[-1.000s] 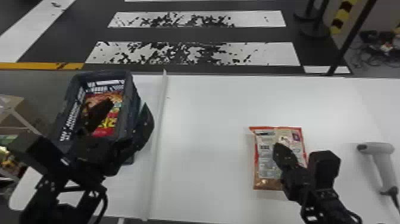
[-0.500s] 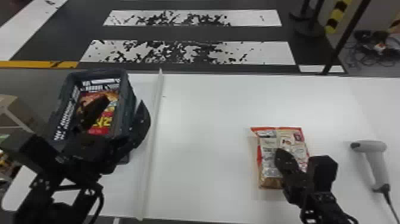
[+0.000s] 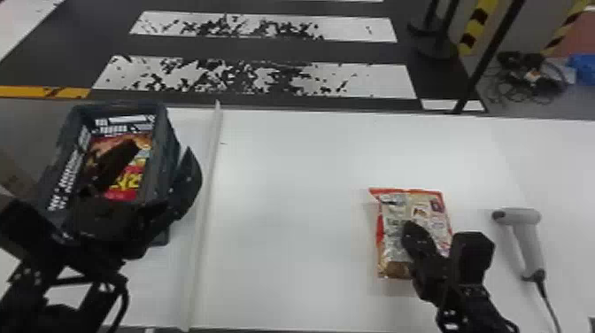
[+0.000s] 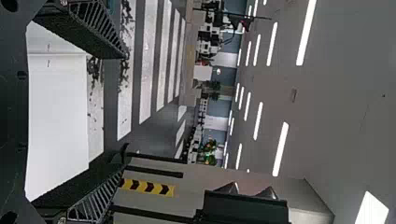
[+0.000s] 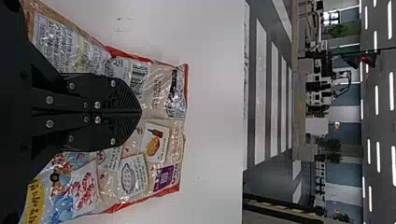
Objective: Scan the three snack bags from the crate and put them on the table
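- Clock refs: head view, 12 = away from robot, dial centred on that view unless another hub is named.
- Left pincer [image 3: 161,148]: released, fingers spread wide, nothing between them. Arm came in from 8 o'clock. One finger hung over the crate's opening, the other outside its 3 o'clock wall. Contact with the crate: couldn't tell.
- Right pincer [image 3: 409,225]: clenched, fingertips together, no bag visible between them. Arm came in from 5 o'clock, tips aimed at 11, over the middle of the snack bag [image 3: 389,217]. Touching or just above it: couldn't tell.
- That bag lay flat on the table [image 3: 287,221] at 4 o'clock, clear of the crate. Printed panels and a barcode faced up, red edging on it, top edge toward 12.
- Crate [image 3: 161,159]: dark, open-topped, slotted walls, at 9 o'clock. Red-and-yellow packaging [image 3: 126,190] inside, partly behind the left finger. Bag count in there: couldn't tell.
- Scanner [image 3: 530,239]: grey handheld, on its side on the table at 3 o'clock from the loose bag, near it but apart. Cable [image 3: 548,301] ran off toward 5.
- White ridge [image 3: 206,212] ran roughly 12 to 6 between crate and loose bag.
- Past the table's far edge: striped floor [image 3: 367,82] at 12, yellow-black post [image 3: 477,24] at 1.
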Robot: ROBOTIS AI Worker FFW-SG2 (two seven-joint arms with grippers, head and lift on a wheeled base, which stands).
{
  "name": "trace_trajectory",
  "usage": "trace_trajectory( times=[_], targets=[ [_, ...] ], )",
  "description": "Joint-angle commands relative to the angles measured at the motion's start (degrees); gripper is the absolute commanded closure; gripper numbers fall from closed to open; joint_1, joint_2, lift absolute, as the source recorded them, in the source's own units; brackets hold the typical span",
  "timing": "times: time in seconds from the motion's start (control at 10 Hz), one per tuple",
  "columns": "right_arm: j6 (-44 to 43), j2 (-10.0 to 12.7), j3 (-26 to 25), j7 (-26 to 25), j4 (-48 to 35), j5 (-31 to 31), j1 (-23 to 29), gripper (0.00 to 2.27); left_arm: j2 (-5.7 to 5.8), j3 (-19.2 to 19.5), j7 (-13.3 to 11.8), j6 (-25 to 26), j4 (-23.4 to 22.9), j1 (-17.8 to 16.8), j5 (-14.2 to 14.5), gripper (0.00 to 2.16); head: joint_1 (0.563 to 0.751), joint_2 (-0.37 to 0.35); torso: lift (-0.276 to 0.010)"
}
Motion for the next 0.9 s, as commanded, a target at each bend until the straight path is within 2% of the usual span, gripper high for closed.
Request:
trace_trajectory(
  times=[0.0,0.1,0.2,0.3,0.4,0.5,0.8],
  targets=[
    [-1.0,-0.1,-0.16,0.18,-0.52,-0.13,0.57,2.24,0.0,-0.05,0.0,0.0,0.07,-0.09,0.0,0.04,0.695,-0.026,-0.094],
    [-2.06,-0.1,-0.77,0.97,-2.72,-0.66,2.15,2.24,-0.09,0.04,0.0,0.0,0.07,-0.09,0.09,0.04,0.695,-0.027,-0.094],
    [-2.41,-0.19,-1.65,1.06,-7.64,-2.07,4.97,2.05,-0.09,0.04,0.0,0.0,0.16,-0.17,0.09,0.04,0.695,-0.026,-0.094],
    [-2.41,-0.28,-2.71,1.06,-12.3,-2.77,7.07,1.38,-0.09,-0.05,0.0,0.0,0.16,-0.35,0.09,0.04,0.695,-0.023,-0.094],
    [-2.06,-0.37,-4.03,1.06,-16.52,-3.3,8.66,0.47,-0.18,-0.4,0.0,0.0,0.16,-0.7,0.09,0.04,0.695,-0.024,-0.094],
    [-0.48,-0.37,-5.7,1.06,-19.68,-3.47,9.62,0.02,-0.26,-0.75,0.0,0.0,0.16,-1.05,0.09,0.04,0.695,-0.026,-0.094],
    [1.81,-0.37,-12.73,1.06,-22.94,-5.14,11.64,0.08,0.0,-1.54,0.0,0.18,0.43,-1.76,0.36,0.04,0.695,-0.087,-0.094]
  ],
)
